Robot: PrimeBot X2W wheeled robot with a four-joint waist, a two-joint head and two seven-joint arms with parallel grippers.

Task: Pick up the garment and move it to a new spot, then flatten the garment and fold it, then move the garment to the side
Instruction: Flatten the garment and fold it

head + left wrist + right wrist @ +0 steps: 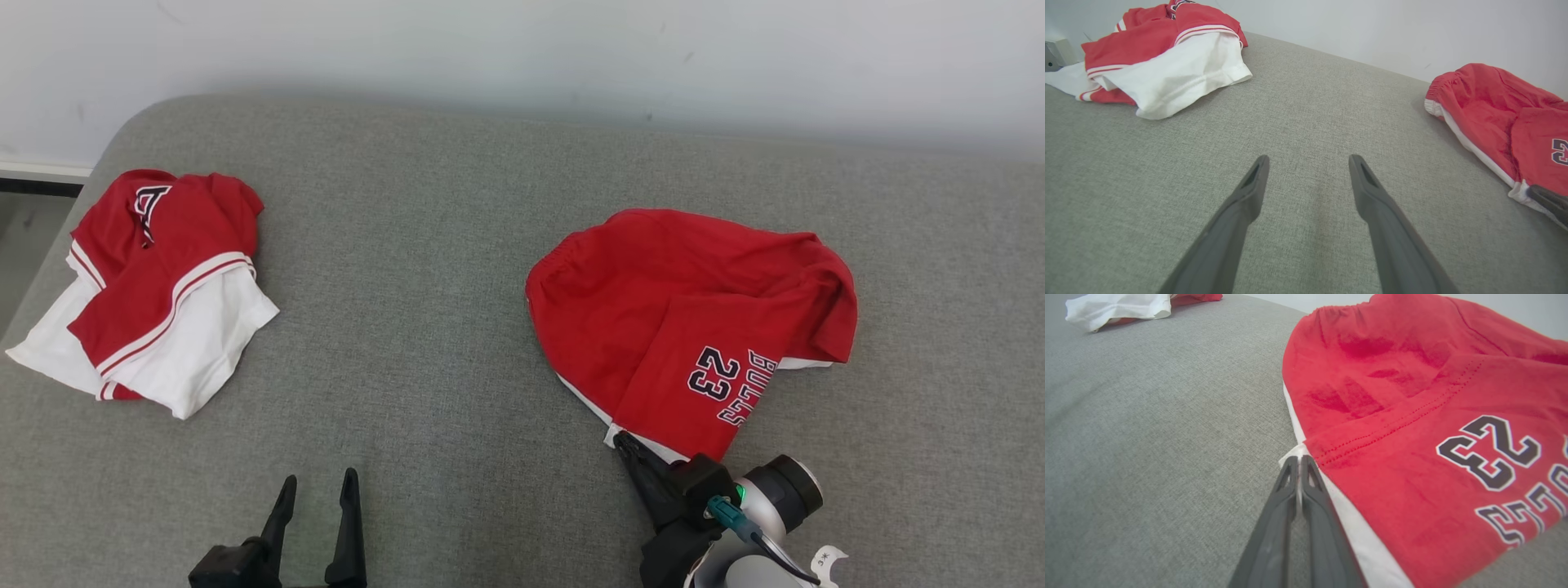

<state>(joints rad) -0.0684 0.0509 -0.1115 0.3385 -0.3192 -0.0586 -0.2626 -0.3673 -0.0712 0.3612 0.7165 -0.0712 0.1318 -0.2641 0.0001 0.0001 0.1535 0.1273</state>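
I read "23" and "BULLS" in dark white-edged print on the crumpled red cloth shorts [653, 302] at my right.

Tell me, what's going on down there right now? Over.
Right pincer shut on white corner of red shorts. Left pincer open over grey cushion. Shorts crumpled, not yet lifted. Red-and-white shirt off to the left, well clear.

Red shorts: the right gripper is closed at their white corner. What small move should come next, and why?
Probably raise the right gripper a little: its fingers pinch the white corner of the red shorts, which lie crumpled, so a small lift tests the hold.
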